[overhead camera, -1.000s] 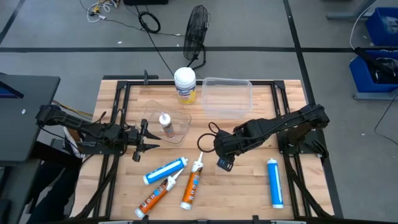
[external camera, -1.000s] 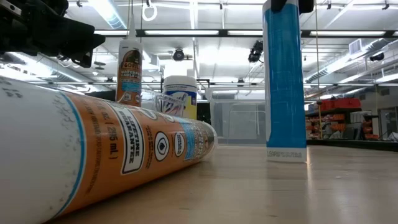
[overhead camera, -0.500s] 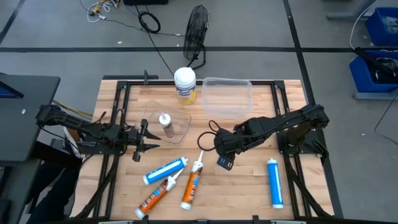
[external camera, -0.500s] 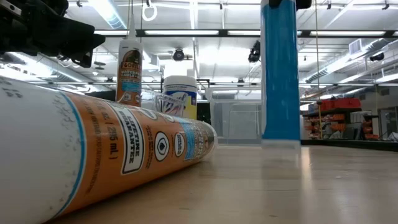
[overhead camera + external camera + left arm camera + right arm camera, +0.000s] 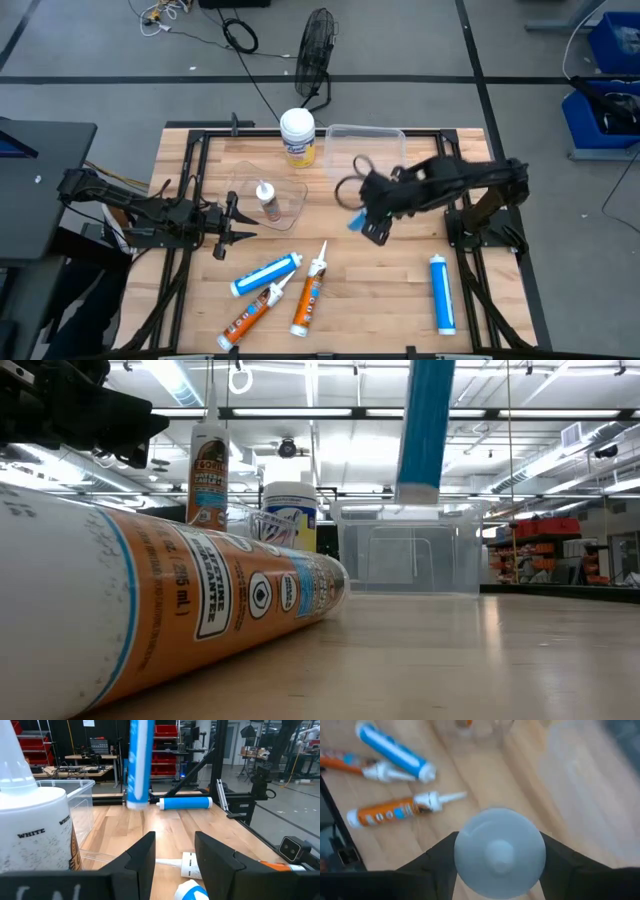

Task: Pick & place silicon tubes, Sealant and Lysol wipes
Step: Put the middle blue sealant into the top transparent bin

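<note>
Right arm reaches toward the bench centre, wrist bent down; right hand clamped on a blue cartridge, lifted and tilted. Left arm waits low at the left side; left hand points inward, fingers apart, empty.

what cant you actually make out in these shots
- Blue cartridge in the right hand: top cut off by the low view's edge; blurred in the right wrist view.
- Lysol wipes: label partly hidden behind the orange cartridge.
- Clear bin: contents unclear through the glare.
</note>
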